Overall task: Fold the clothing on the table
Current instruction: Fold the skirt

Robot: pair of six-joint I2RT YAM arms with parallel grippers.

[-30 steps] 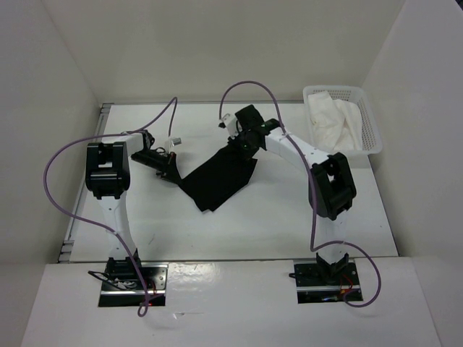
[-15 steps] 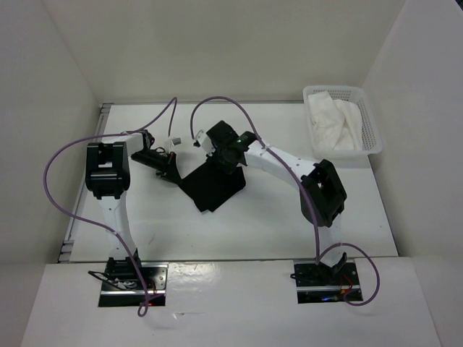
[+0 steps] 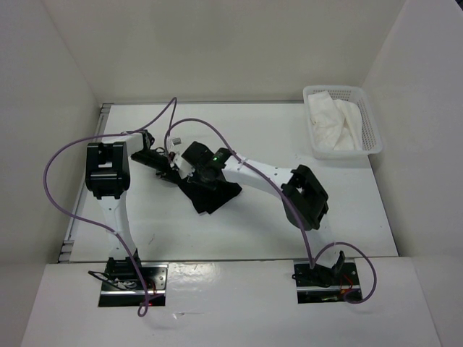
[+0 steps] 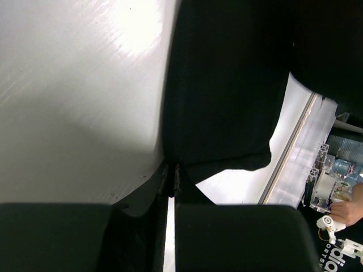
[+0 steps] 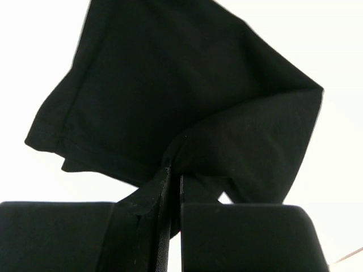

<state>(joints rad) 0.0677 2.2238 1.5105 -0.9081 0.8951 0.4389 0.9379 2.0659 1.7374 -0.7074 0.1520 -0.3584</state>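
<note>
Clothing [image 3: 215, 196], black and bunched into a loose fold, lies on the white desk [image 3: 260, 130] a little left of centre. One edge of it is pinched in the left pincer [image 3: 171, 173], whose fingers are pressed together, and the right pincer [image 3: 191, 173] is clamped on a gathered fold just beside it. A white basket [image 3: 376, 147] holding a white cloth [image 3: 334, 126] sits well apart at the far right corner.
</note>
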